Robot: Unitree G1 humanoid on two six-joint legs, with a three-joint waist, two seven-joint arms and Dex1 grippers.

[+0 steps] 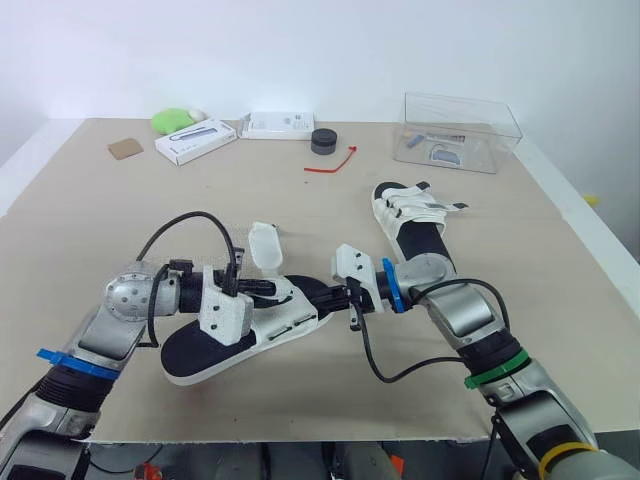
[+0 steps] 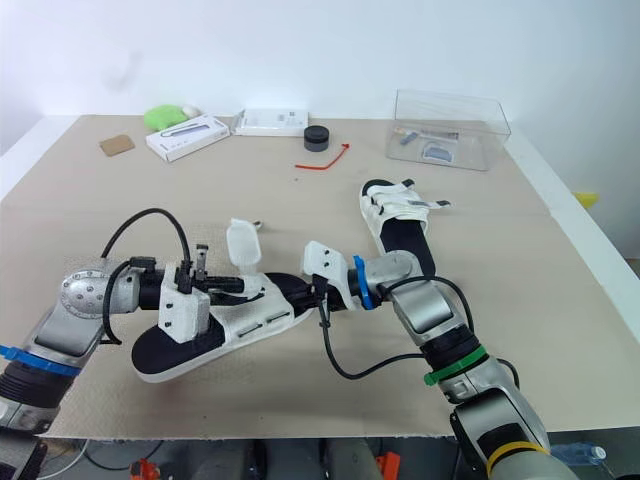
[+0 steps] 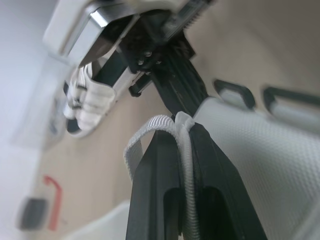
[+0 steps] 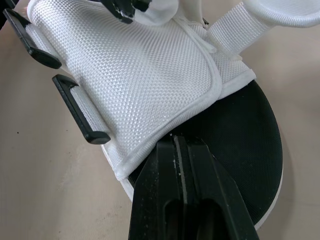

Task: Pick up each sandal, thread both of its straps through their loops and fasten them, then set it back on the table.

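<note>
Beige table point(image 1: 120, 230), against a white wall.

Clear lidded box point(image 1: 460, 130): far right corner.

Far sandal point(image 1: 415, 225): white straps, black footbed, flat on the table right of centre, well apart from both grippers.

Near sandal point(image 1: 190, 355): front centre, heel end to the robot's left, held between the two arms; its white mesh flap point(image 4: 135, 65) is spread open, with two black loops point(image 4: 82, 112) along one edge.

Left arm: enters from the front left, elbow bent, wrist turned toward the right.

Right arm: enters from the front right, forearm aimed left, meeting the other arm over the sandal.

Left gripper point(image 3: 181, 131): clamped on a white webbing strap point(image 3: 145, 130), which runs between its fingers.

Right gripper point(image 4: 176, 142): fingers pressed together, tips against the flap's hem at the footbed; whether they pinch it, I cannot tell.

Red tie point(image 1: 335, 162): far centre.
</note>
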